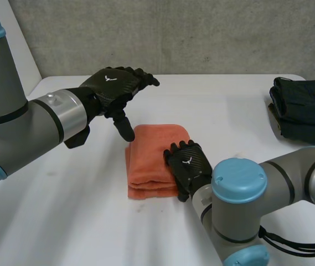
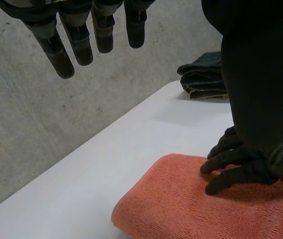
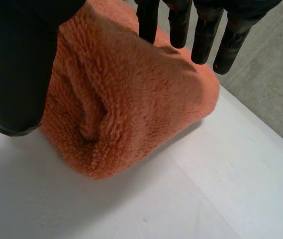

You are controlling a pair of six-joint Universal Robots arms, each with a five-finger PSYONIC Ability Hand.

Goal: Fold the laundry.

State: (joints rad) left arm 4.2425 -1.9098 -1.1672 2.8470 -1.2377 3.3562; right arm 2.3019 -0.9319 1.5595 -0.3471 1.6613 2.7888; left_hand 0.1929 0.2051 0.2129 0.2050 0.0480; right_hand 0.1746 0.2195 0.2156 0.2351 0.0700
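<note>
presently, head view: the towel [image 1: 154,158] lies folded to a thick orange packet on the table [image 1: 63,210]. the right hand [image 1: 189,166] rests on the packet's edge nearest its own arm, palm down. the left hand [image 1: 115,88] hangs in the air above and just beyond the packet's far corner, touching nothing. dark clothes [image 1: 304,108] sit in a pile well apart, past the right hand.

left wrist view: the left hand's fingers [image 2: 79,45] are straight and spread, with nothing between them. the towel lies below and ahead of the fingertips. the right hand's fingertips press into the packet's top, and the pile lies beyond it against the wall [image 2: 42,124].

right wrist view: the right hand's fingers [image 3: 180,25] reach out straight over the towel's top. its thumb [image 3: 17,64] stands at the packet's side, and whether it touches the pile cannot be told. no pinch is seen. the hand is spread and holds nothing. the stacked layers face the camera, with a soft crease between them.

assessment: the towel appears fully folded, and the step in hand is taking hold of it at its side with the right hand. the next move likely calls for closing the right hand on it so the layers do not drag open, then lifting the packet aside or toward the pile. risk: thick terry may spring open as it is lifted.
</note>
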